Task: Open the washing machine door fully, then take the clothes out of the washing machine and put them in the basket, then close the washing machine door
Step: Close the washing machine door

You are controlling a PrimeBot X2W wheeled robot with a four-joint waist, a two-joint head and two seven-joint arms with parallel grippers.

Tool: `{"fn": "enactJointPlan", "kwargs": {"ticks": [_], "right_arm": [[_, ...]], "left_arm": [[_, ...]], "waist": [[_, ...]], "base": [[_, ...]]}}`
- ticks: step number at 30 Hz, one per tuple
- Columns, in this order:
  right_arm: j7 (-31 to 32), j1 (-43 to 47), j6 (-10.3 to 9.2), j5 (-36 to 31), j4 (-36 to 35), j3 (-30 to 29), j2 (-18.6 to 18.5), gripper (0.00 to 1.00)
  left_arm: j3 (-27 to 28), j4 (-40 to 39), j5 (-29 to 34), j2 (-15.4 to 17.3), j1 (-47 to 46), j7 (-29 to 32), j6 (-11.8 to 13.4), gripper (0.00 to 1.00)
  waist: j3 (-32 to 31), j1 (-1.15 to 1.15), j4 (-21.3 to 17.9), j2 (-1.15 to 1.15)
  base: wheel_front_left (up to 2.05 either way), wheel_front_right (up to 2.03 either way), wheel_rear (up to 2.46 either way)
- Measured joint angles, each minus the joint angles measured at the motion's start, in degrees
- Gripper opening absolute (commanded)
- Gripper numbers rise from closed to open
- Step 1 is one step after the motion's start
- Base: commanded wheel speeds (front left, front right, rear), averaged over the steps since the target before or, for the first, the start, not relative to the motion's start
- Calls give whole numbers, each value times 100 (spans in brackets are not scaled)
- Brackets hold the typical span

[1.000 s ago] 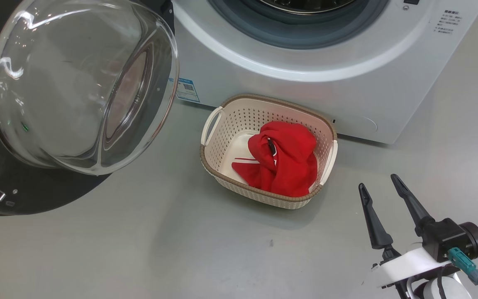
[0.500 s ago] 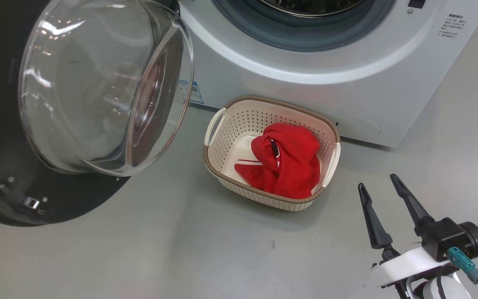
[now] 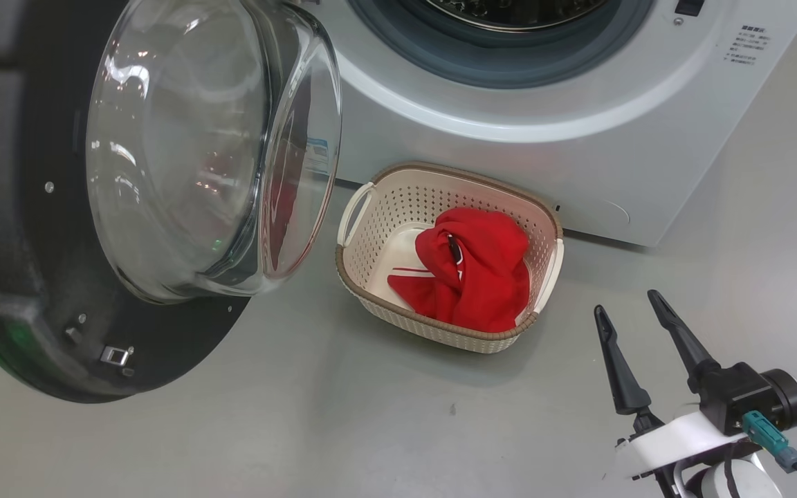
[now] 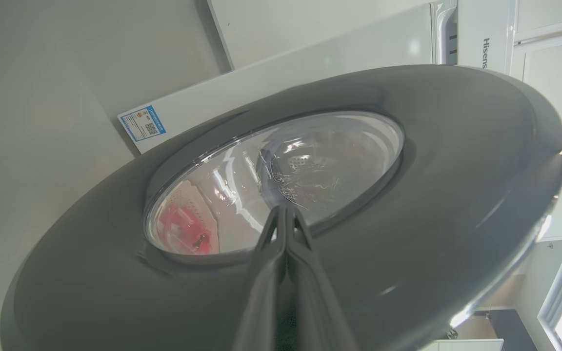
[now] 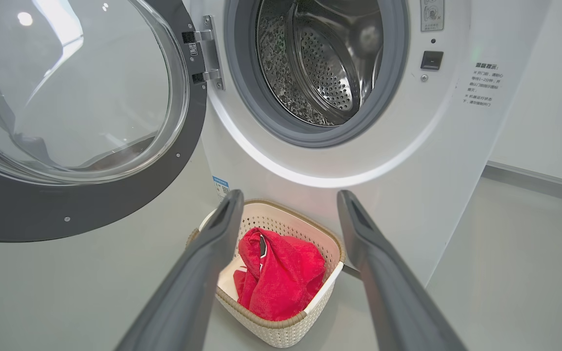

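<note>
Left gripper (image 4: pixel 286 210) pinched shut, nothing between fingers, tips at outer face of washing machine door (image 4: pixel 456 161), contact unclear; right gripper (image 3: pixel 626 304) spread wide, holding nothing, low over floor (image 3: pixel 301 429), near basket (image 3: pixel 378 221); door stands open beside washing machine (image 3: pixel 509 152); clothes (image 3: pixel 481 277) heaped in basket at machine's foot; steel drum (image 5: pixel 320 63) visible through opening.

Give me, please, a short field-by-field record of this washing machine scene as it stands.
door: open, swung out to the left
washing machine: drum looks empty
clothes: red, lying in the basket
basket: on the floor in front of the washing machine
left gripper: jaws shut, at the door's outer face
right gripper: jaws open, empty, right of the basket
</note>
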Motion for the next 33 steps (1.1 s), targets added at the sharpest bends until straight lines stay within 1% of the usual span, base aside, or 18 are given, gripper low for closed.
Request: {"fn": "enactJointPlan", "kwargs": {"ticks": [8, 14, 21, 33], "right_arm": [[0, -87, 1, 0, -4, 63, 36, 100], [0, -155, 0, 1, -3, 62, 60, 100], [0, -204, 0, 9, -8, 68, 99, 100], [0, -404, 0, 20, 13, 125, 178, 100]], "left_arm": [[-43, -345, -81, -109, 303, 231, -46, 0], [-202, -754, -91, -378, 442, 365, -55, 0], [-298, -1115, -198, -534, 653, 535, -97, 0], [-567, -1393, -182, -645, 817, 690, -98, 0]], "waist": [[41, 0, -137, 0], [79, 0, -280, 0], [100, 0, -511, 0], [163, 0, -991, 0]], "base": [[0, 0, 0], [0, 0, 0], [0, 0, 0], [0, 0, 0]]}}
